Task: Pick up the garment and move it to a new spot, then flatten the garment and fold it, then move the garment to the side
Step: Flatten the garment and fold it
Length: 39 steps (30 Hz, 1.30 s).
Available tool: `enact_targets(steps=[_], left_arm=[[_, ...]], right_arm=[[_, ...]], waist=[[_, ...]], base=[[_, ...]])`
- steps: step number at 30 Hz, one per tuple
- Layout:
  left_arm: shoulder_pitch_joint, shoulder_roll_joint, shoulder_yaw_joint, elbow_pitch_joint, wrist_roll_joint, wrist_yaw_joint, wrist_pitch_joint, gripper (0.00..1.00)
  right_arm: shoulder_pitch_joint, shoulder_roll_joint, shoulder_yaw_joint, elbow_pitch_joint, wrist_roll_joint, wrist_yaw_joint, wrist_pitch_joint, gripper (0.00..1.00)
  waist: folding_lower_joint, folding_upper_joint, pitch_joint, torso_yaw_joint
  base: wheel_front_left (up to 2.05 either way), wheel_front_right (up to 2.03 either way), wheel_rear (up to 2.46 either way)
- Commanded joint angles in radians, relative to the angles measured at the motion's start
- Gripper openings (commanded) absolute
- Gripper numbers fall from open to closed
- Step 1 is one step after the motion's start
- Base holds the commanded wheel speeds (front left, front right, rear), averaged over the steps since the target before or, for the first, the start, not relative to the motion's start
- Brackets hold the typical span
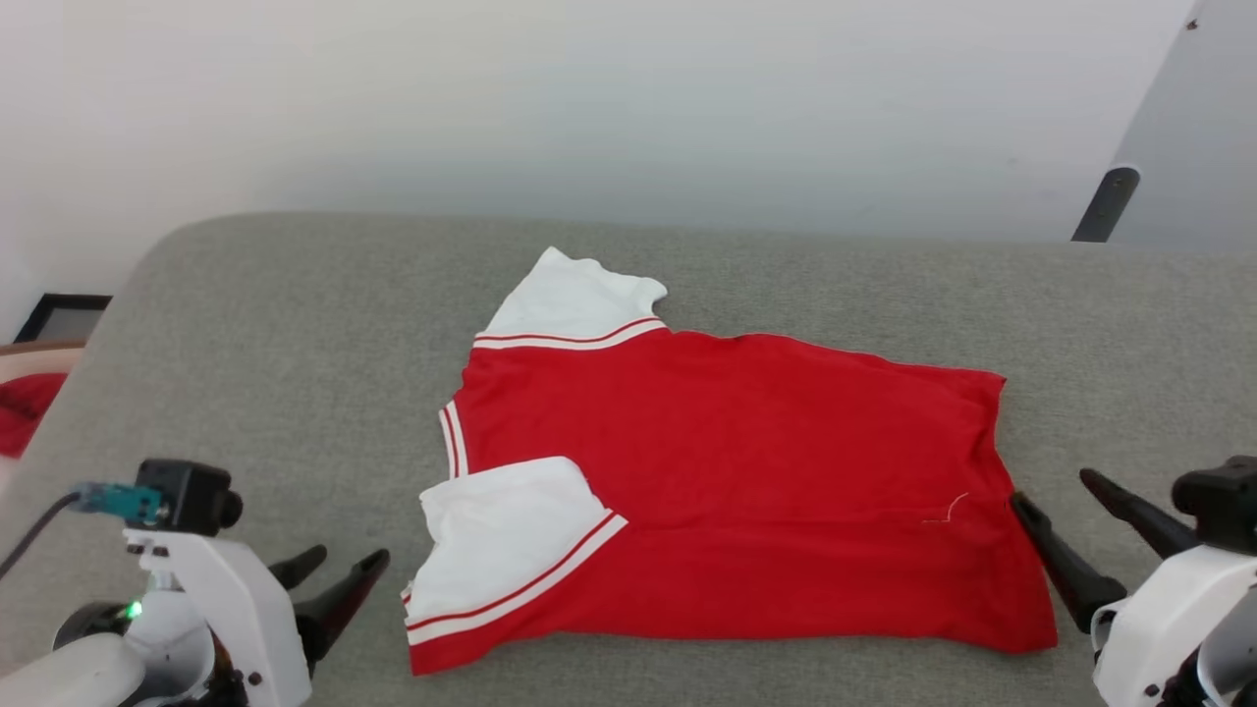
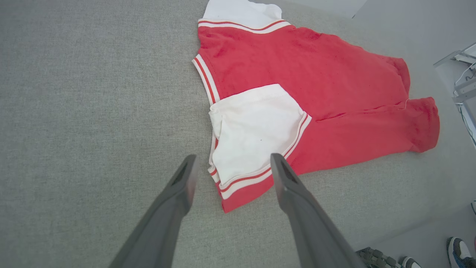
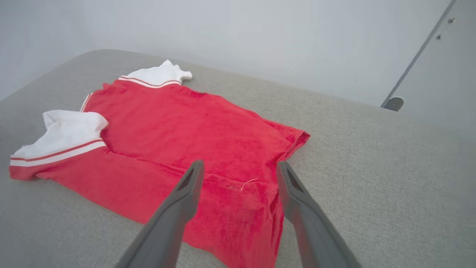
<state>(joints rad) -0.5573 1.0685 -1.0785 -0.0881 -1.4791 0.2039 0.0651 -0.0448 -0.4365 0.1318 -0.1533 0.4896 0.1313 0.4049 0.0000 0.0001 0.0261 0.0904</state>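
Garment (image 1: 746, 462): we see it flat, mid grey padded surface (image 1: 245, 344), near side folded over | left fingers (image 1: 344, 594): parted, empty, beside white sleeve (image 1: 501, 530) | right fingers (image 1: 1056, 555): parted, empty, at hem (image 1: 1000, 442)

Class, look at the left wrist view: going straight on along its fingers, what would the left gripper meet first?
Probably the garment: the open left gripper aims at its near white sleeve, though height above the cloth is unclear.
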Motion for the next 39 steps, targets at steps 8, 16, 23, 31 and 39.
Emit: enact_targets(steps=[8, 16, 23, 31, 39], left_arm=[[0.033, 0.037, 0.025, -0.026, -0.134, 0.026, 0.068, 1.0], [-0.02, -0.014, 0.001, 0.077, -0.189, 0.032, 0.229, 1.0], [-0.049, -0.08, -0.03, 0.221, -0.207, 0.012, 0.337, 1.0], [-0.065, -0.134, -0.06, 0.341, -0.199, -0.009, 0.4, 1.0], [-0.057, -0.212, -0.07, 0.454, -0.205, -0.056, 0.409, 0.73]], right_arm=[[0.047, 0.062, -0.079, -0.084, -0.042, -0.001, 0.03, 1.0], [0.035, 0.098, -0.114, -0.089, -0.05, -0.001, 0.035, 1.0], [0.019, 0.114, -0.116, -0.078, -0.046, -0.001, 0.032, 1.0], [0.015, 0.12, -0.125, -0.078, -0.041, -0.001, 0.035, 1.0], [0.017, 0.128, -0.143, -0.08, -0.037, -0.001, 0.071, 1.0]], waist=[[0.0, -0.0001, 0.026, -0.048], [0.0, -0.0001, 0.07, -0.094], [0.0, -0.0001, 0.097, -0.123], [0.0, -0.0001, 0.118, -0.137], [0.0, -0.0001, 0.139, -0.135]], base=[[0.0, 0.0, 0.0], [0.0, 0.0, 0.0], [0.0, 0.0, 0.0], [0.0, 0.0, 0.0], [0.0, 0.0, 0.0]])
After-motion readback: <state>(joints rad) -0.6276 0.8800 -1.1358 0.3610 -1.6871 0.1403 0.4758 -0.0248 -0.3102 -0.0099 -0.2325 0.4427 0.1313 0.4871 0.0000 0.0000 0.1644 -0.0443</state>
